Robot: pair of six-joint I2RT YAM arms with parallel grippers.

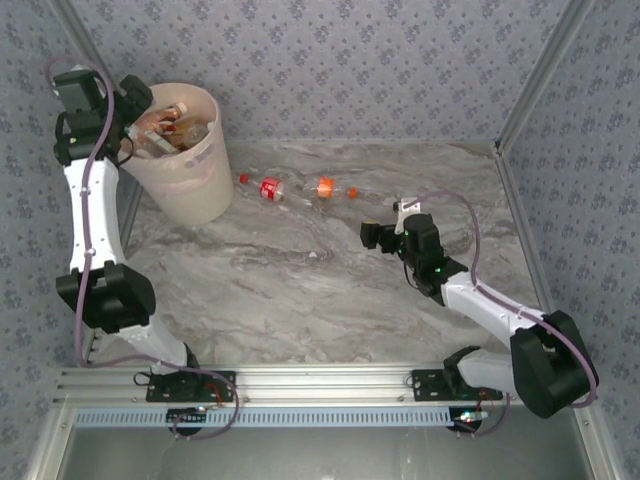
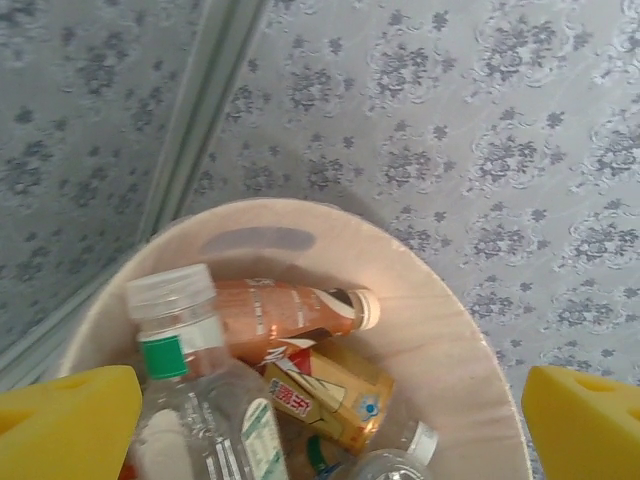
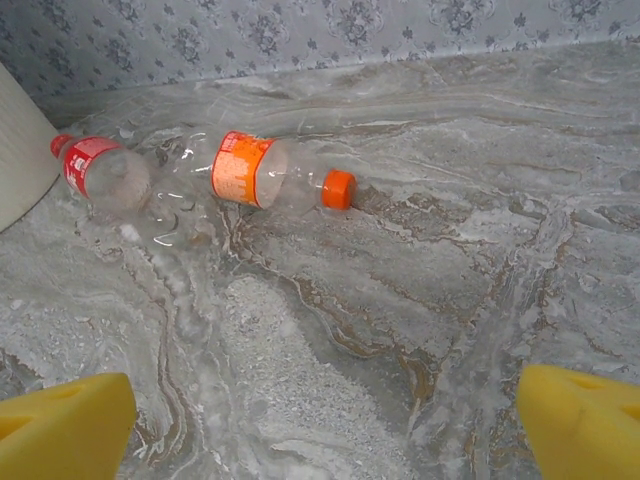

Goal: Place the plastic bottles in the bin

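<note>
The left gripper (image 2: 325,425) hangs over the mouth of the bin (image 1: 195,185). It is released, its yellow pads (image 2: 70,420) wide apart with nothing between them, a fitting place for letting a bottle fall in. Below it a clear green-labelled bottle (image 2: 190,350), a brown tea bottle (image 2: 290,315) and a gold-labelled bottle (image 2: 335,395) lie heaped anyhow. Those lower down are cut off by the frame edge and cannot be counted.

Further right, on the desk (image 1: 300,290), a red-labelled bottle (image 3: 100,170) and an orange-labelled bottle (image 3: 265,172) lie on their sides, end to end, near the bin. The right gripper (image 3: 325,420), also released and empty, faces them from nearby, probably lining up a pick. Their clear bodies blur into the marbled top, so I cannot tell whether they touch.
</note>
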